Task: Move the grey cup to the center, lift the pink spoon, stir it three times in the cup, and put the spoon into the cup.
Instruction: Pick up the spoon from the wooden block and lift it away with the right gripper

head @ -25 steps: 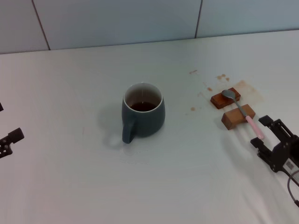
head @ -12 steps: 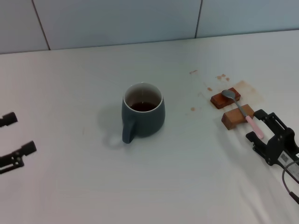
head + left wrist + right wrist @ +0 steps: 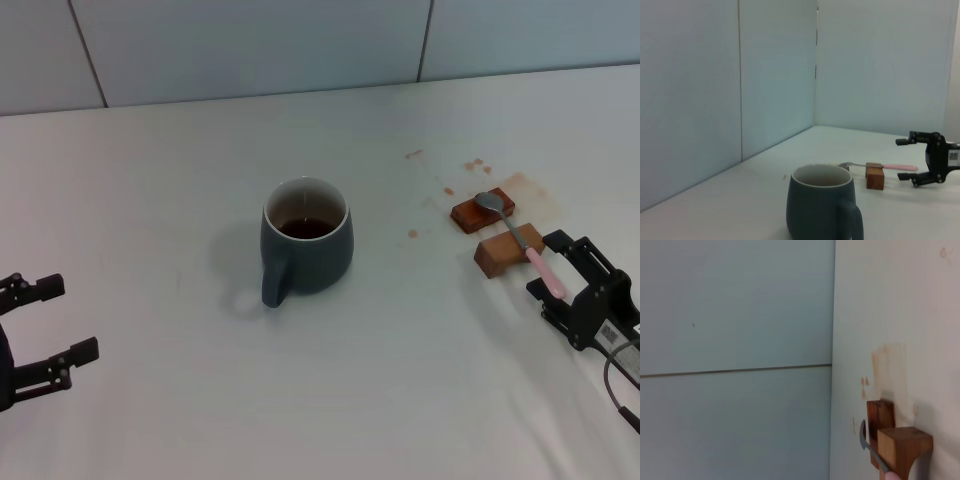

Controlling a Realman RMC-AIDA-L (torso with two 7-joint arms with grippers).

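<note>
The grey cup (image 3: pixel 306 247) stands upright mid-table with dark liquid inside and its handle toward me; it also fills the near foreground of the left wrist view (image 3: pixel 822 207). The pink spoon (image 3: pixel 543 270) lies across two wooden blocks, its silver bowl on the far one. It also shows in the left wrist view (image 3: pixel 899 167), and its metal neck in the right wrist view (image 3: pixel 869 449). My right gripper (image 3: pixel 551 276) is open, with the end of the pink handle between its fingers. My left gripper (image 3: pixel 68 318) is open and empty, far left of the cup.
Two brown wooden blocks (image 3: pixel 508 250) (image 3: pixel 481 212) hold the spoon up off the table. Brown stains (image 3: pixel 525 188) mark the white table around them. A tiled wall (image 3: pixel 300 45) runs along the back.
My left gripper has come further into view at the left edge, moving toward the cup. My right gripper has moved up to the spoon's pink handle and now straddles its end.
</note>
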